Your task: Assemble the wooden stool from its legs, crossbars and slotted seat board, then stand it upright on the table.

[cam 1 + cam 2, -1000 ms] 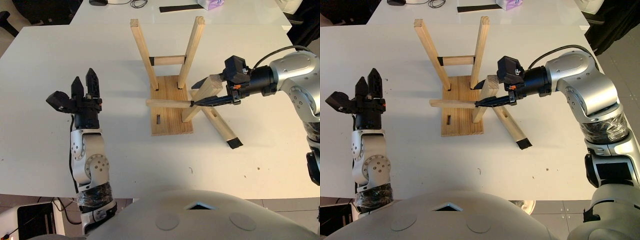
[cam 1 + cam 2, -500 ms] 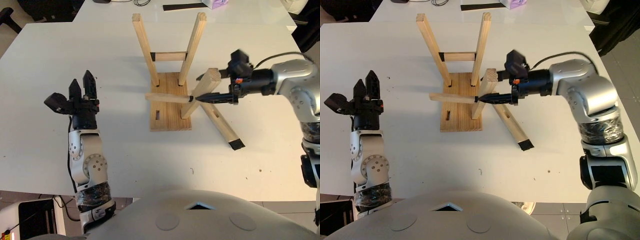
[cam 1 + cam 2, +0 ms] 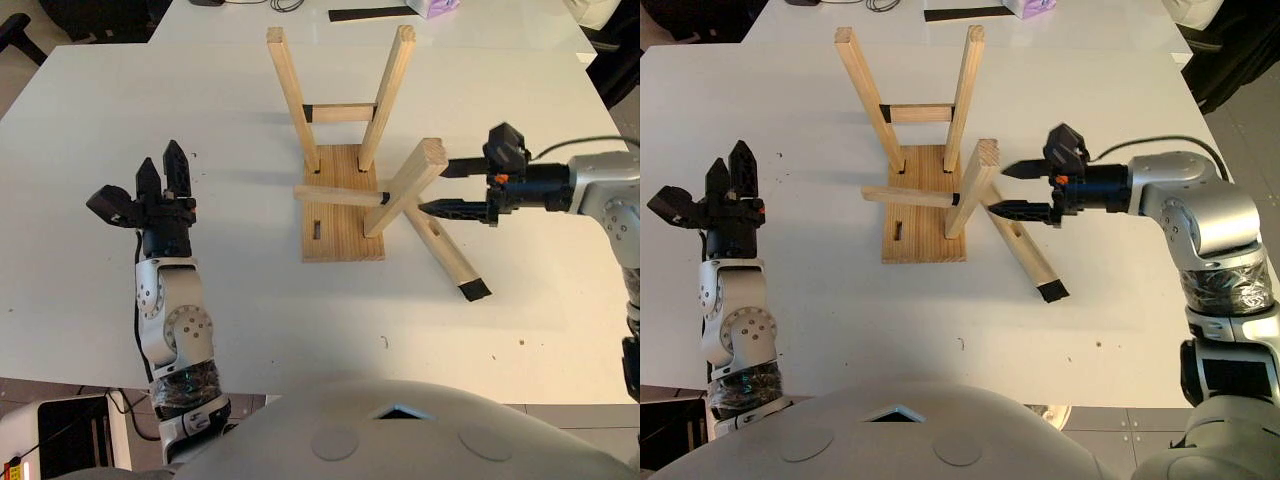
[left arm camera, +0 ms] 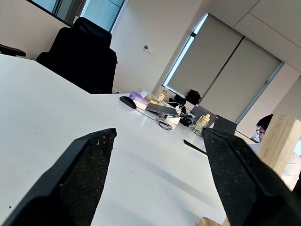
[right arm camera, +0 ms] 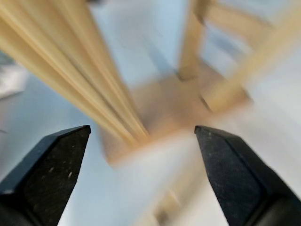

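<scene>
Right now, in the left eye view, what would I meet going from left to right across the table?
left end effector → slotted seat board → standing leg → right end effector

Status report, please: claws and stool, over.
Left claw open, empty. Right claw open beside one standing leg and one lying leg. Seat board carries three upright legs; near slot empty.

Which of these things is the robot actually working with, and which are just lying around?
Job: seat board, three standing legs with crossbars, loose leg, open right gripper.
Lying about: black strip, cables, purple packet on the far table.
</scene>
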